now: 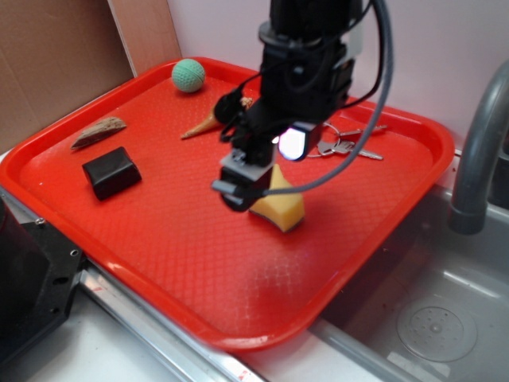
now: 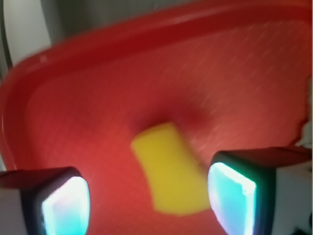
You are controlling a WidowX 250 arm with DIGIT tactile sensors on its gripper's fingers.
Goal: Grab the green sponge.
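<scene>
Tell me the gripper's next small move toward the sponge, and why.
Probably lower straight down, then close. In the wrist view the gripper is open with the green sponge lying between its fingers, nearer the right one. The exterior view shows the gripper over the sponge on the red tray.
</scene>
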